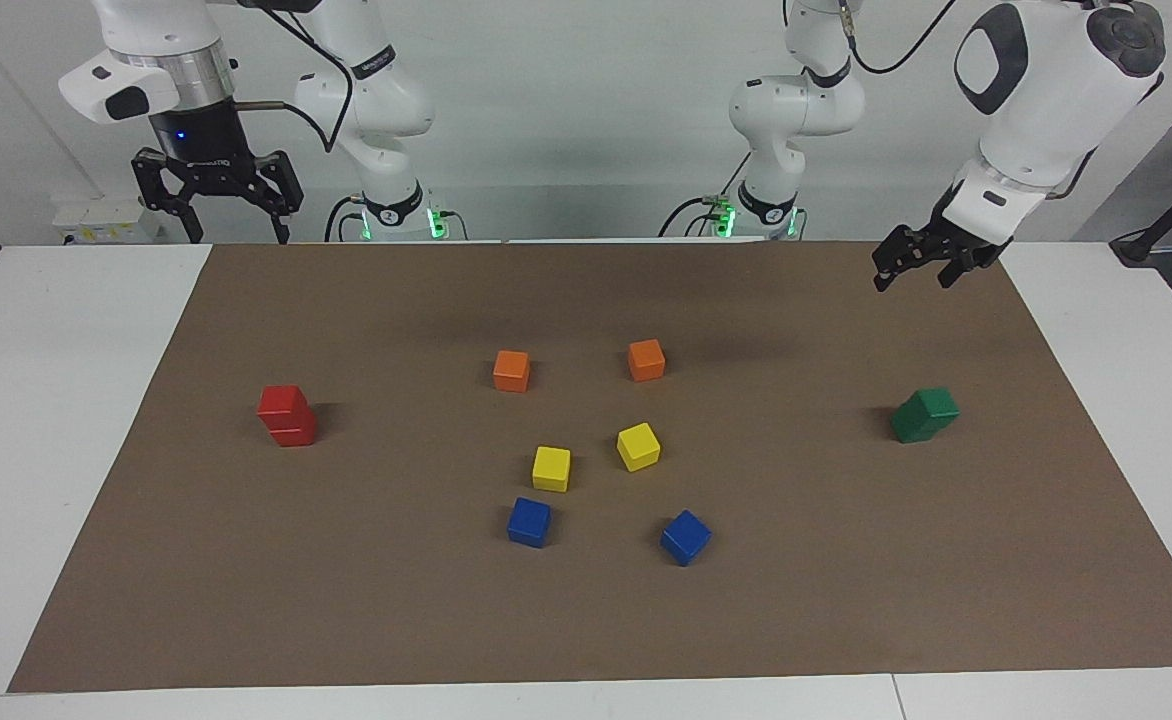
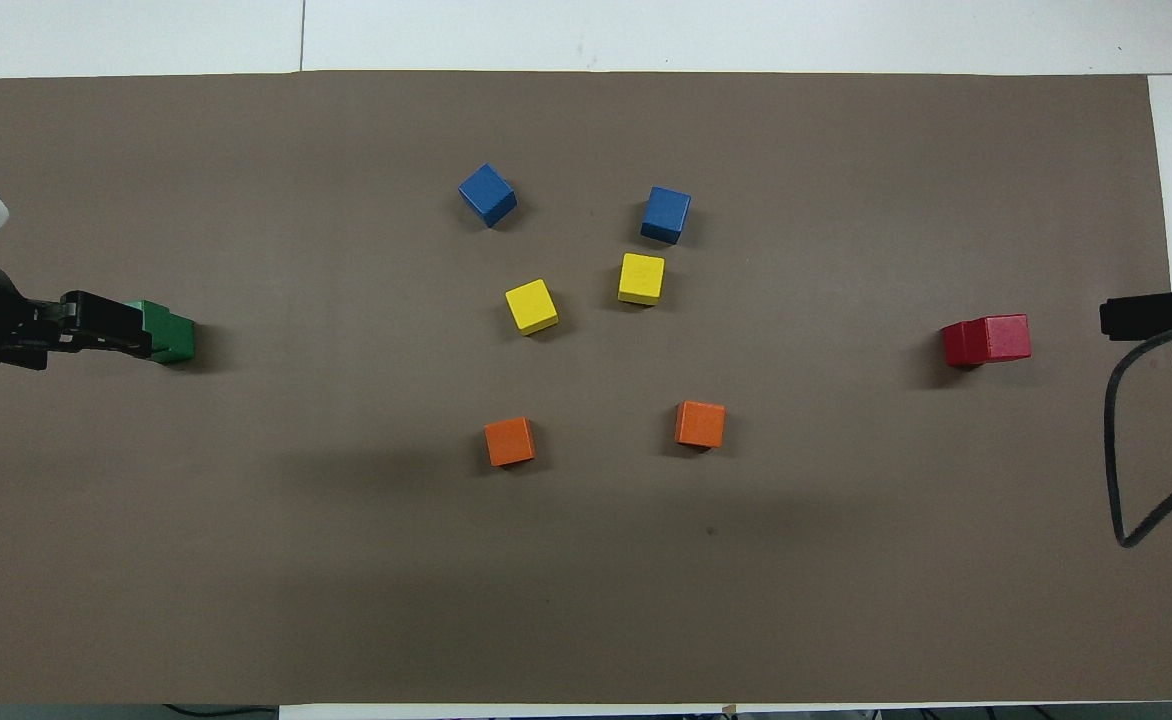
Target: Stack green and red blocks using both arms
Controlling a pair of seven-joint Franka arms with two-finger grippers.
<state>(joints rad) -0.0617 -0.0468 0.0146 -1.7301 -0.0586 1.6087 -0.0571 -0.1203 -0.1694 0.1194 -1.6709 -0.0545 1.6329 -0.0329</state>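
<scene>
Red blocks [image 1: 286, 415] and green blocks [image 1: 924, 414] stand stacked; left gripper [image 1: 914, 262] and right gripper [image 1: 216, 205], both open and empty, need only retreat.

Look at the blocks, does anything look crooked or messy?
A little. The red stack and the green stack each have a top block twisted and shifted off the one below, so edges don't line up. Neither has fallen. The other blocks sit flat on the mat.

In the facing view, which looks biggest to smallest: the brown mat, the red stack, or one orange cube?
1. Brown mat, by far the largest.
2. Red stack, two cubes high.
3. Orange cube, a single cube, smallest.
</scene>
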